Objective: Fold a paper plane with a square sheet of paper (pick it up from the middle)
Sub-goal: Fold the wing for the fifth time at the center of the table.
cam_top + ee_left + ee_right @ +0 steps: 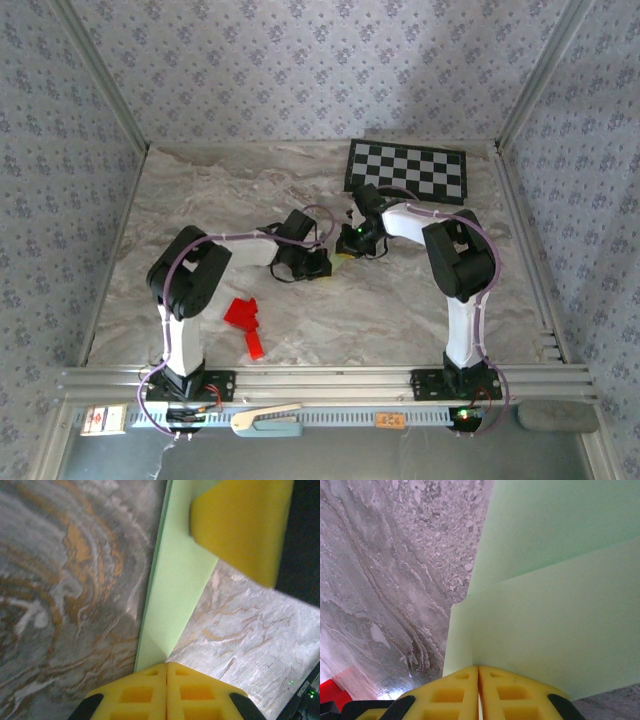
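The left pincer (166,666) has its yellow fingers pressed together on the near tip of a thin pale green sheet of paper (177,580). The sheet runs ahead of it as a narrow creased strip over the grey marbled bench (65,595), to where one yellow finger (240,525) of the right pincer (478,669) overlaps its far end. The right pincer is also clamped on the paper, pinching it at a fold, with two overlapping layers spreading ahead and to the right of its tips, while a small bright red paper shape (331,694) lies on the bench off to their left.
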### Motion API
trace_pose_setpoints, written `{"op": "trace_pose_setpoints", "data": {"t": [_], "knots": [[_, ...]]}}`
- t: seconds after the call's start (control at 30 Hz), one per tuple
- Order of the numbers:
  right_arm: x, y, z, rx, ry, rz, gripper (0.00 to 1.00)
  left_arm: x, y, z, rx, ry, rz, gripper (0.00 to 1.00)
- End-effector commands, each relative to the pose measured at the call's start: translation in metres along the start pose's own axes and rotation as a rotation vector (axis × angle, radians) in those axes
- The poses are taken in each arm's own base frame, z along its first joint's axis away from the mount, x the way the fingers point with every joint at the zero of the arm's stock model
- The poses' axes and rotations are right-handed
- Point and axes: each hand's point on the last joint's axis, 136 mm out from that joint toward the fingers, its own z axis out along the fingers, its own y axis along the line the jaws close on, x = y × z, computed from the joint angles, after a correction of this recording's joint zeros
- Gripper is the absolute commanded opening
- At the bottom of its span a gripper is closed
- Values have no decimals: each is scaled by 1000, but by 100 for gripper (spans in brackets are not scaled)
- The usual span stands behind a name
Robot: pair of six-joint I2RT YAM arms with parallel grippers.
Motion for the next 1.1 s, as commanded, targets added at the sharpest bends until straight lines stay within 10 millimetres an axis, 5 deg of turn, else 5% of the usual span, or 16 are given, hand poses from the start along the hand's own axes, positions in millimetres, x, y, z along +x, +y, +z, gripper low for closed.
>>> {"op": "trace_pose_setpoints", "data": {"t": [0.0, 0.2, 0.43, 0.7, 1.07], "knots": [[40, -75, 27, 266, 124, 85, 11, 41, 35, -7, -112, 116, -72, 7], [39, -71, 24, 255, 116, 78, 11, 45, 32, -25, -106, 105, -63, 7], [40, -52, 21, 191, 106, 54, 11, -1, -24, -51, 82, -70, 8, 9], [41, -38, 20, 145, 100, 46, 11, -30, -28, -28, 92, -100, -33, 8], [31, -27, 11, 110, 63, 28, 11, -34, -14, 4, 59, -53, -56, 4]]}}
